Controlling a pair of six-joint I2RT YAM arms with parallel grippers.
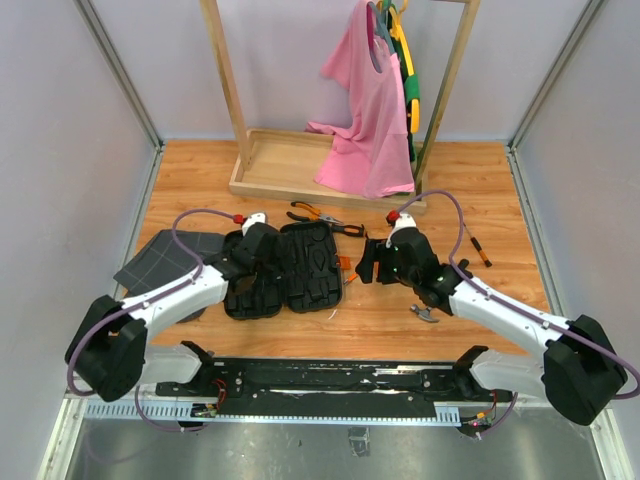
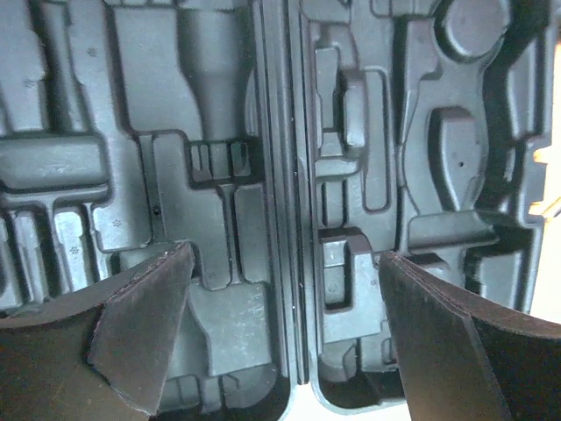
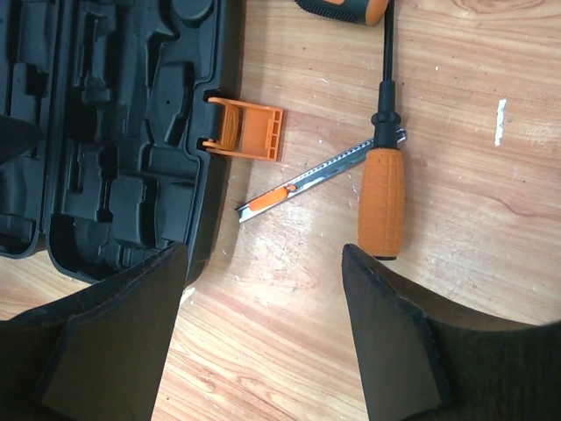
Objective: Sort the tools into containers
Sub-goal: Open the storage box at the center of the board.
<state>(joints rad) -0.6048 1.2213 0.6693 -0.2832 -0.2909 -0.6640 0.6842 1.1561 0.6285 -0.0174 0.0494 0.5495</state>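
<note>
The black tool case [image 1: 300, 268] lies open and flat on the wooden table, and the moulded slots [image 2: 210, 175] that show hold nothing. My left gripper [image 2: 285, 254] hovers open over the case's hinge line. Just right of the case, my right gripper [image 3: 263, 250] is open above bare wood with nothing between its fingers. Ahead of it lie an orange-handled screwdriver [image 3: 382, 202], a slim steel-and-orange knife [image 3: 320, 171] and the case's orange latch [image 3: 250, 129]. Pliers [image 1: 325, 218] lie behind the case. A thin screwdriver [image 1: 477, 247] lies at the right. A hammer's steel head [image 1: 424, 313] shows under my right arm.
A dark grey grid-patterned fabric [image 1: 165, 258] lies left of the case. Behind stands a wooden rack [image 1: 270, 170] with a pink shirt [image 1: 365, 120] hanging over its base. Grey walls close in both sides. Another orange-and-black handle [image 3: 342, 9] pokes in at the top of the right wrist view.
</note>
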